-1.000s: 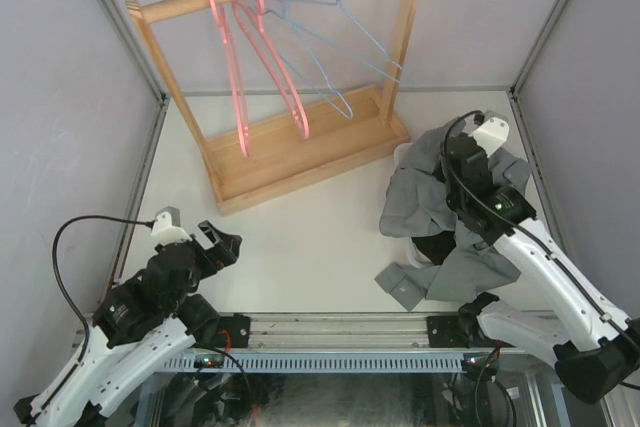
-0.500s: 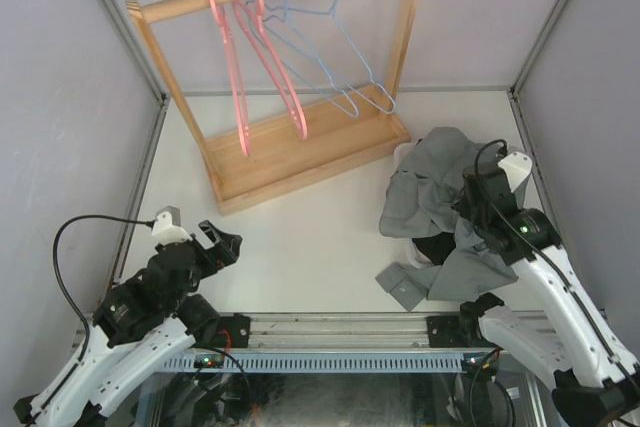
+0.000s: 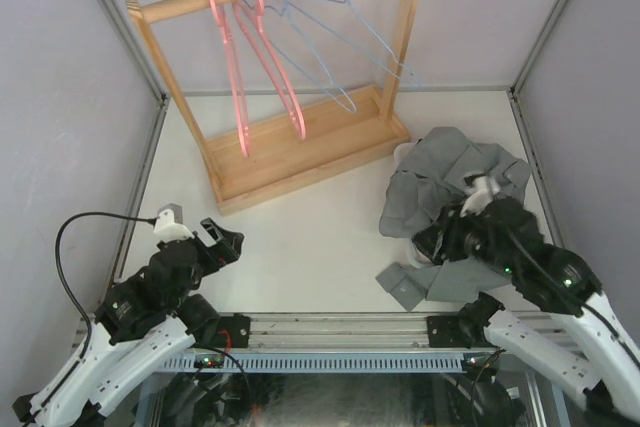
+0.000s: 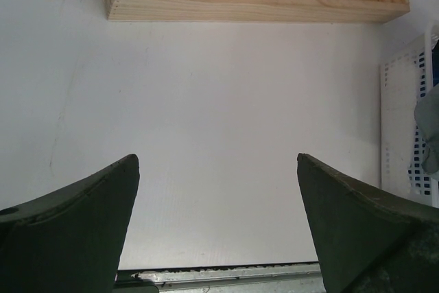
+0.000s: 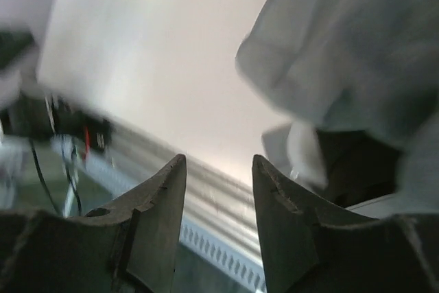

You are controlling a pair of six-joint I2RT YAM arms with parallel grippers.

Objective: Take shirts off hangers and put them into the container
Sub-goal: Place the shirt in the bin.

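Your right jaws are standing apart with nothing between them, hovering at the near edge of the grey shirt (image 3: 450, 172). That shirt is lying heaped over the container (image 4: 401, 135) at the right of the bench (image 3: 320, 217). Your left jaws are gaping wide at the near left. The hangers (image 3: 301, 125) are hanging bare on the far wooden rack (image 3: 300, 162).

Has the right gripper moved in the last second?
Yes. The right gripper has drawn back toward the near edge, away from the wooden rack, and now sits at the grey shirt's near side.
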